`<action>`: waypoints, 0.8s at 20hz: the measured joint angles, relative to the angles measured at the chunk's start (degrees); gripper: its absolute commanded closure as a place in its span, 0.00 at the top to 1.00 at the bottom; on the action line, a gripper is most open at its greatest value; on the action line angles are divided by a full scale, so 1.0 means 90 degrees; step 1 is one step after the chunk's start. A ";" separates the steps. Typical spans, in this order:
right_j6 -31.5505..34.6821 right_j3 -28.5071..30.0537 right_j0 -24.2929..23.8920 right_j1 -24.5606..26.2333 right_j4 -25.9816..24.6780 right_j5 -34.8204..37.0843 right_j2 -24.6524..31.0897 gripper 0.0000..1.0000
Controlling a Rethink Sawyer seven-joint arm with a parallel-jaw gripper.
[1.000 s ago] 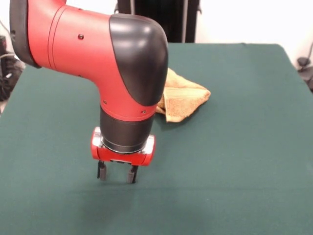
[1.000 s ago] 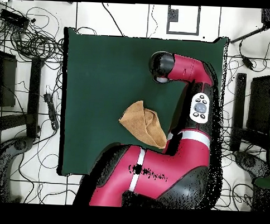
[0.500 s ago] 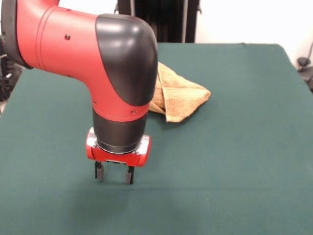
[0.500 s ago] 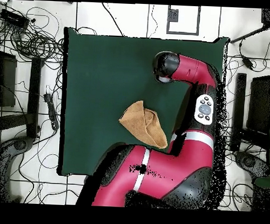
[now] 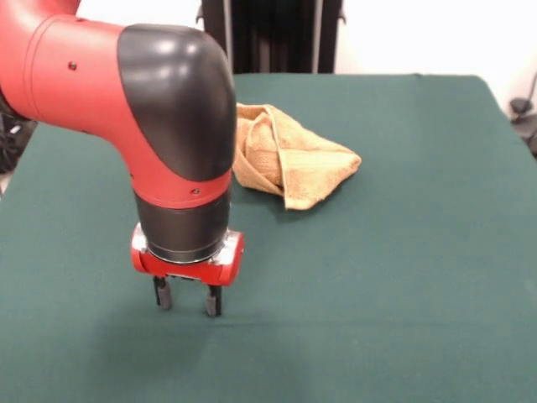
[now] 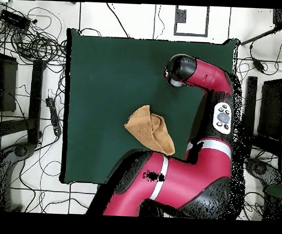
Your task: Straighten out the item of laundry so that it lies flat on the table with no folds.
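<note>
Claw (image 5: 188, 299) is open and empty: two short dark fingers (image 5: 161, 294) with a clear gap, pointing straight down, tips just above the bench (image 5: 403, 277) or possibly grazing it, can't tell from the front view. Nothing between the jaws.

Towel (image 5: 289, 162) is not flat. Front view shows it bunched into a rough wedge, with folded layers stacked on each other, paler hem running along one edge, point of the wedge toward frame right. It sits toward the far half of the bench, well apart from the claw; its left end is partly cut off by the black elbow housing.

Overhead view gives what the front can't: whole outline of the towel (image 6: 150, 129), a folded triangular shape near the bench middle, close to where the arm (image 6: 210, 113) crosses the bench edge (image 6: 71, 107). The wrist (image 6: 180, 71) hides the claw there, so finger state comes from the front view only. Wrist hangs over bare green cloth, clear of the towel.
</note>
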 measured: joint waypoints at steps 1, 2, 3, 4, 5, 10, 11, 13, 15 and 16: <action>0.0000 0.0010 -0.0018 -0.0010 -0.0004 0.0004 0.0010 1.00; 0.0000 0.0042 -0.0060 -0.0045 -0.0011 0.0014 0.0017 1.00; 0.0000 0.0085 -0.0104 -0.0098 -0.0015 0.0021 0.0016 1.00; 0.0000 0.0112 -0.0132 -0.0139 -0.0015 0.0034 0.0015 1.00; 0.0000 0.0139 -0.0160 -0.0180 -0.0015 0.0047 0.0015 1.00; 0.0000 0.0244 -0.0296 -0.0518 -0.0036 0.0258 0.0015 1.00; 0.0000 0.0245 -0.0330 -0.0620 -0.0037 0.0346 0.0014 1.00; 0.0000 0.0245 -0.0371 -0.0756 -0.0040 0.0454 0.0014 1.00; 0.0000 0.0244 -0.0395 -0.0850 -0.0044 0.0522 0.0014 1.00; 0.0000 0.0242 -0.0410 -0.0926 -0.0049 0.0570 0.0013 1.00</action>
